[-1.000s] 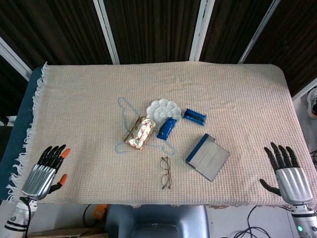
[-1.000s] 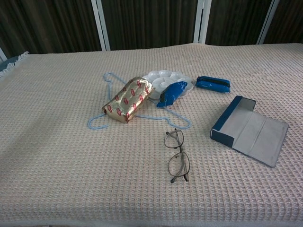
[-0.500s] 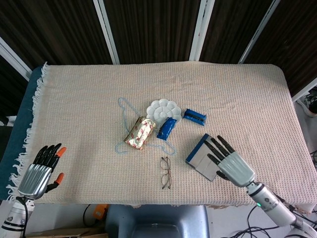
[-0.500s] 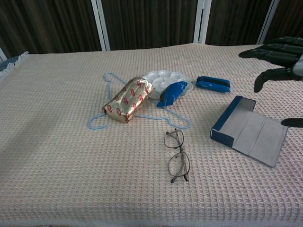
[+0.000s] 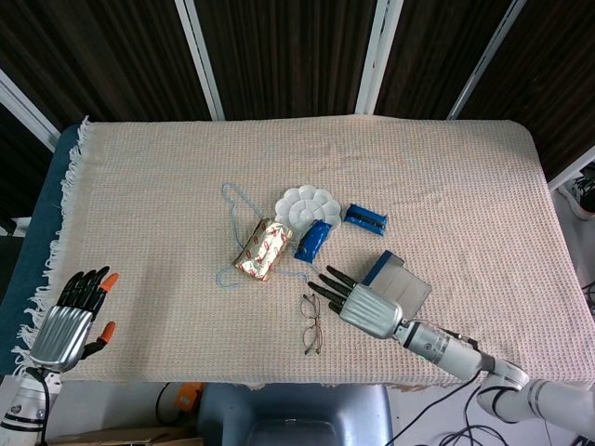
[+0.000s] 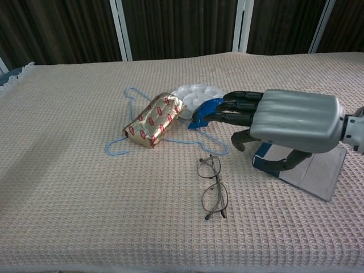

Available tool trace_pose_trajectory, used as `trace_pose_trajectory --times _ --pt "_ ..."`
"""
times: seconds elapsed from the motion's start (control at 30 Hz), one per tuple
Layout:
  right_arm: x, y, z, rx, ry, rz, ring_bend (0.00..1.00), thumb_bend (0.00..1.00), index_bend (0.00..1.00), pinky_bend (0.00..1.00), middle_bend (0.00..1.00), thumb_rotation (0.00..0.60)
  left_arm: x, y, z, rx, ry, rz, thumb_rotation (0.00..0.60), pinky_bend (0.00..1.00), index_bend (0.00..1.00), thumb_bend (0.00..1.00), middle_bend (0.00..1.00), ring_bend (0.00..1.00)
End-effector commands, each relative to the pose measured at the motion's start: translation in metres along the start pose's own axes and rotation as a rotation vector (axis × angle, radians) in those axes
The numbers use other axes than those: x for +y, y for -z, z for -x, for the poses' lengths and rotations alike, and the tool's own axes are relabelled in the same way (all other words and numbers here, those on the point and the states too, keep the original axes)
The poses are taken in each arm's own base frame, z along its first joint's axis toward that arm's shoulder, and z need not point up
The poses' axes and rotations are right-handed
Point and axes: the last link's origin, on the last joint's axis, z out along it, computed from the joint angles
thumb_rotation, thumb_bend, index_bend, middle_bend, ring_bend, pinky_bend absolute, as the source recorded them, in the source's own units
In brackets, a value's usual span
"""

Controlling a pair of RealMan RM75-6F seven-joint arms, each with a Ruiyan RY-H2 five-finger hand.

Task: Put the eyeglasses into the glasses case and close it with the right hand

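Thin-framed eyeglasses point(image 5: 311, 324) point(image 6: 212, 186) lie folded shut on the beige cloth near the front edge. The blue glasses case point(image 5: 400, 282) point(image 6: 313, 168) lies open to their right, its grey flap spread flat, partly hidden behind my right hand. My right hand point(image 5: 361, 304) point(image 6: 284, 119) hovers open, palm down, above the cloth just right of the glasses, fingers pointing left and holding nothing. My left hand point(image 5: 67, 322) hovers open at the front left corner, seen only in the head view.
A gold wrapped packet point(image 5: 262, 250) point(image 6: 154, 119), a light blue hanger point(image 5: 234, 210) point(image 6: 128, 94), a white palette point(image 5: 306, 203) point(image 6: 196, 94), and two blue packets point(image 5: 312, 241) point(image 5: 366, 219) lie behind the glasses. The cloth's fringe point(image 5: 58, 242) hangs at the left.
My right hand has swept left from the front right corner, across the case, to just beside the glasses. My left hand shifted slightly left. Glasses and case have not moved.
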Motion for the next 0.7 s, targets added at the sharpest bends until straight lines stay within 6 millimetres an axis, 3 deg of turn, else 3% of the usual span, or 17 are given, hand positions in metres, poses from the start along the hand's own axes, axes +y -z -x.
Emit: trace_pose_trajectory --times 0.03,0.7 --pt "-0.01 -0.013 0.007 -0.004 0.037 -0.102 0.0 0.49 0.57 0.0 0.0 0.6 0.001 -0.001 0.002 -0.006 -0.009 -0.006 0.6 0.08 0.0 0.38 0.0 0.0" --pt "-0.02 -0.046 0.012 0.081 0.019 -0.171 0.0 0.49 0.56 0.0 0.0 0.6 0.003 -0.005 0.005 -0.026 -0.012 -0.003 0.6 0.08 0.0 0.38 0.0 0.0"
